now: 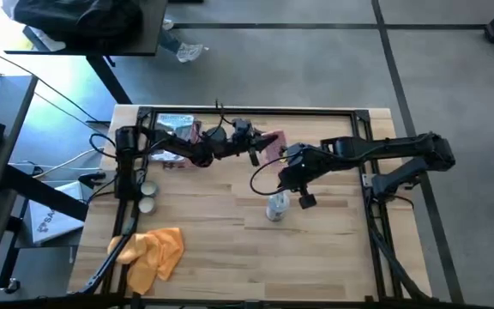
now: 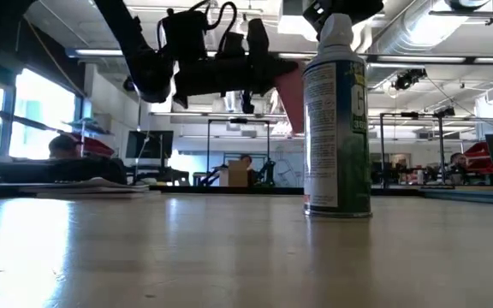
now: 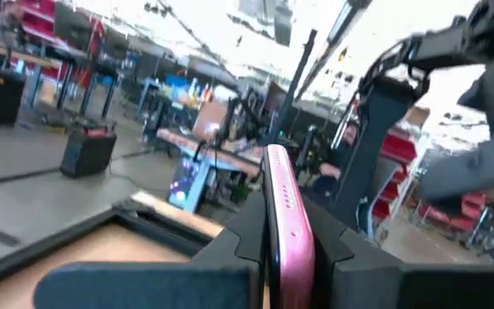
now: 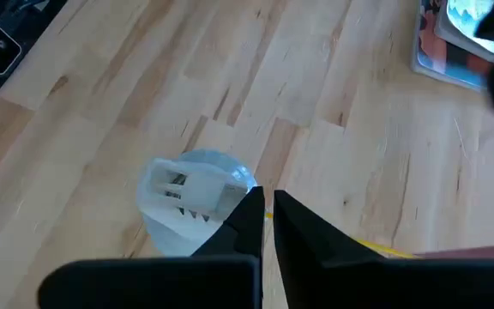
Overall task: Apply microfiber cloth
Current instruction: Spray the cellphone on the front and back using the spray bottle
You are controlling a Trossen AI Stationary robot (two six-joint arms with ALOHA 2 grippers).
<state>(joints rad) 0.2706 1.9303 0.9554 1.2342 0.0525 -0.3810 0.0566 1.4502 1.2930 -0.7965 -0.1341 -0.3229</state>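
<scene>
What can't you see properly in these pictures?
- The floppy orange-yellow microfiber cloth: appears only in the high view; folds hide its underside.
- The white-capped spray can's label: too blurred to read in the low view.
- The thin pink phone: left end effector shows only its edge.

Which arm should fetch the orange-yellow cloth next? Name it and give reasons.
Right, probably. The right claw looks shut and empty above the white spray can. The left claw holds a pink phone. The floppy orange-yellow microfiber cloth lies untouched near the table's front-left corner.
</scene>
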